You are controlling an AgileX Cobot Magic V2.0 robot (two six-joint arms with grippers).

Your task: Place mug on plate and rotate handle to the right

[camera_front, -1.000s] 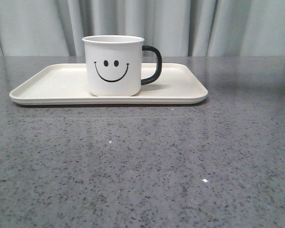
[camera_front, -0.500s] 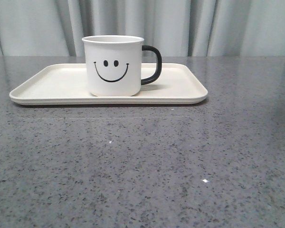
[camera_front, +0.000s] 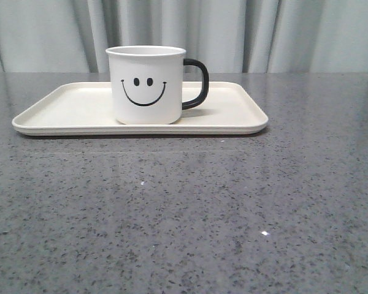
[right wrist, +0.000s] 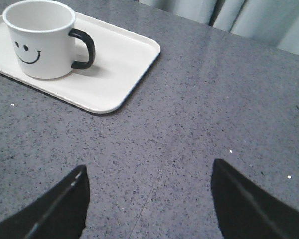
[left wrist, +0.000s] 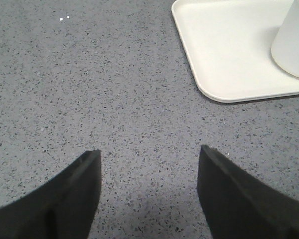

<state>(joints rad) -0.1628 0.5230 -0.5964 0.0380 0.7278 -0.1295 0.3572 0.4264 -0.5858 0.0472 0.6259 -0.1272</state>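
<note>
Smiley-face enamel mug upright on the cream rectangular tray, about at the tray's middle in the front view, base flat on the tray floor. Black loop handle pointing to the robot's right, face turned toward the camera. Judged from this: placing and turning both look done, nothing left but to keep clear.

Seen from the right wrist, mug and handle lying ahead of and well apart from the right gripper, handle side turned toward that arm, so the right arm better placed for any touch-up. Fingers spread wide, nothing between them, only speckled grey countertop below.

From the left wrist, only a tray corner and a slice of the mug's wall showing, off to one side of the left gripper. Also wide open and empty, held low over the counter, well apart from the tray.

Neither arm in the front view; both seemingly drawn back near the table's near edge. Grey curtain behind the table
</note>
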